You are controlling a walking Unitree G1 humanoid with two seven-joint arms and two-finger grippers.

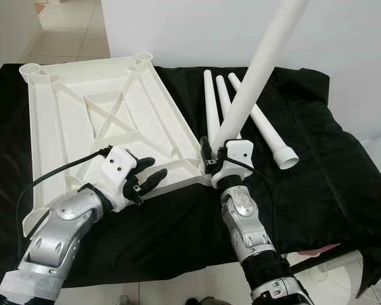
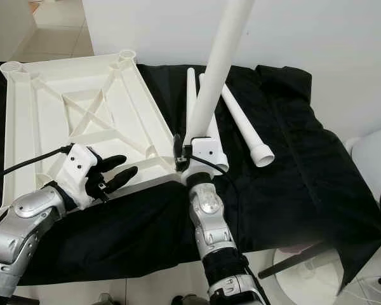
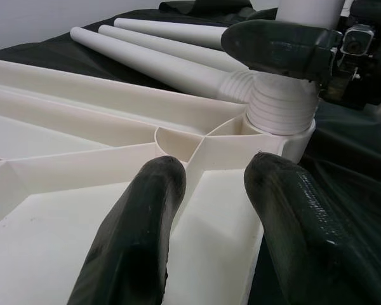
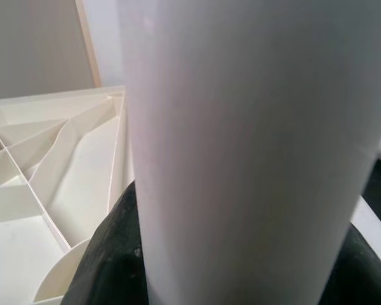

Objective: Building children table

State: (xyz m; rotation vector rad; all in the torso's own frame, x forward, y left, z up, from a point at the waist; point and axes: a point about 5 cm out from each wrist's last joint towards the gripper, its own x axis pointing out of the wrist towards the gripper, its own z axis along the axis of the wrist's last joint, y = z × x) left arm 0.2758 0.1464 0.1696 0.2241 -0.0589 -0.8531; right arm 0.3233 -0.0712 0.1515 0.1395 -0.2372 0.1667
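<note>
We see the white tabletop (image 1: 101, 114) lying upside down on the black cloth (image 1: 317, 165), ribs facing up, with round leg sockets at its corners. The two far sockets (image 1: 143, 58) stand hollow. In the near right corner socket (image 3: 280, 130) sits the threaded end of a white leg (image 1: 257, 67), which rises steeply and leans a little to the right. Our right gripper (image 1: 213, 154) has its fingers closed around this leg just above the socket. Our left gripper (image 1: 147, 178) hovers over the tabletop's near edge, its fingers (image 3: 136, 244) spread apart with nothing between them. Three more legs (image 1: 211, 105) lie side by side on the cloth, just beyond the tabletop's right edge.
</note>
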